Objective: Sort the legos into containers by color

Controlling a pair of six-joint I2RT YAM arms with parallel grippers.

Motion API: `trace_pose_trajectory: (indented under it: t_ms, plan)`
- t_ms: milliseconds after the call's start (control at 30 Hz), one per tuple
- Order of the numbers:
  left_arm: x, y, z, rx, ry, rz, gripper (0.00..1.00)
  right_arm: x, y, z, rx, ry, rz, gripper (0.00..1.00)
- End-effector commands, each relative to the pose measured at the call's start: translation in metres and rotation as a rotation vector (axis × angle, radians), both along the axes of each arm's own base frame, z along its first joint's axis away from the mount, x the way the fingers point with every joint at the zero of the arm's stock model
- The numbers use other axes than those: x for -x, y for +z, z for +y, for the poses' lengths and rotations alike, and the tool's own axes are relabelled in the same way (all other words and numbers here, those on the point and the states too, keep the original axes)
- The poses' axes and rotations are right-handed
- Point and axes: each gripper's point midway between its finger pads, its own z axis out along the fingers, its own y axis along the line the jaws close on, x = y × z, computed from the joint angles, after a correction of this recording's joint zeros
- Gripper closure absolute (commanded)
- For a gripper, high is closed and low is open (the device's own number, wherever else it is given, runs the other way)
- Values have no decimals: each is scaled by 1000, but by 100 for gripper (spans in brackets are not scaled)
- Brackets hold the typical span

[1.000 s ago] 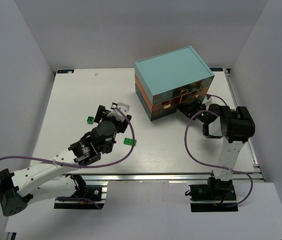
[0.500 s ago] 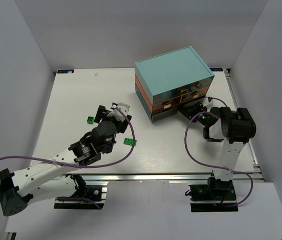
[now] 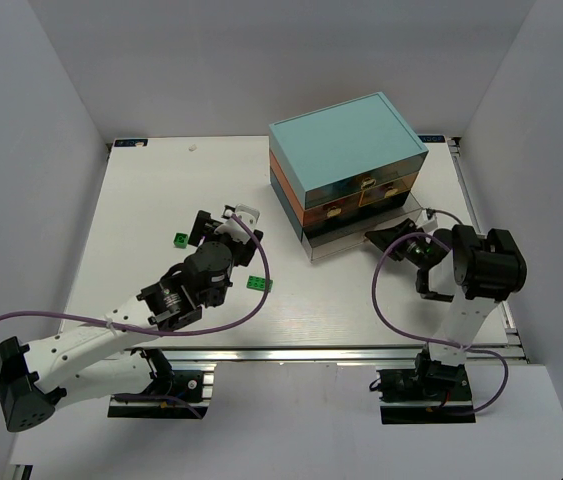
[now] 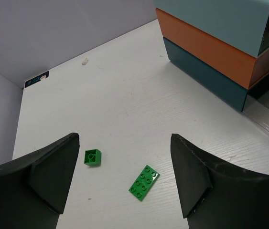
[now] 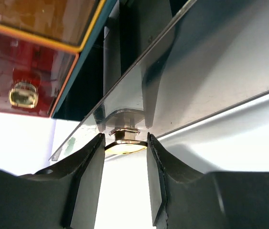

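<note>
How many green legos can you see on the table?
2. A small green cube lies on the white table. A flat green plate lies beside it, not touching, on the chest's side. More may be hidden in the drawers.

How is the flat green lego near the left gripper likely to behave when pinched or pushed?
The flat green lego looks rigid plastic, so probably won't flex. Lying flat, studs up, it should slide rather than roll. Its thin edges likely offer little purchase.

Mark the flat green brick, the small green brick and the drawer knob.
flat green brick (image 4: 144, 182), left wrist view, centre of its studded top.
small green brick (image 4: 92, 157), left wrist view, its top stud.
drawer knob (image 5: 124, 147), right wrist view, its brass face.
</note>
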Motion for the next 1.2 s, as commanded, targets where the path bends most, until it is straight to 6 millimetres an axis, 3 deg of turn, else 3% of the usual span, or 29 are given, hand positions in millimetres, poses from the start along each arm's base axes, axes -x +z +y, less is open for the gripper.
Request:
trace_pose_trajectory:
  t_ms: [0,133,167,233,267,333,567,800,900,933,1033,1067,1100,1167]
  plan:
    - [-1,0,-1,6,9,-8,14,25,10,6,15,98,-54,76]
    - [-3,-6,-3,-10,10,2,14,36,7,4,9,106,-37,68]
    - [-3,-6,-3,-13,13,3,14,34,9,3,7,108,-40,55]
    - [-4,-9,-3,-20,19,6,13,33,10,3,-7,124,-36,40]
    - [-4,-9,-2,-20,23,6,13,32,12,3,-10,135,-45,24]
    - [-4,-10,-2,-27,26,7,13,35,17,3,-20,150,-50,11]
    - [-7,-14,-2,-24,37,17,13,59,31,1,2,213,-56,11]
    - [-3,-2,-4,35,8,6,24,95,53,10,85,313,-52,11]
    - [0,3,-8,66,-24,6,39,97,72,13,218,373,-203,11]
    - [1,5,-10,78,-35,11,53,99,75,16,242,394,-194,11]
    - [4,12,-20,144,-96,22,71,104,102,30,389,477,-389,11]
    - [5,15,-22,164,-114,25,73,105,111,33,434,486,-456,11]
    - [4,16,-22,172,-116,28,74,117,128,52,471,550,-580,11]
    - [6,23,-23,196,-125,30,74,120,147,59,581,564,-759,11]
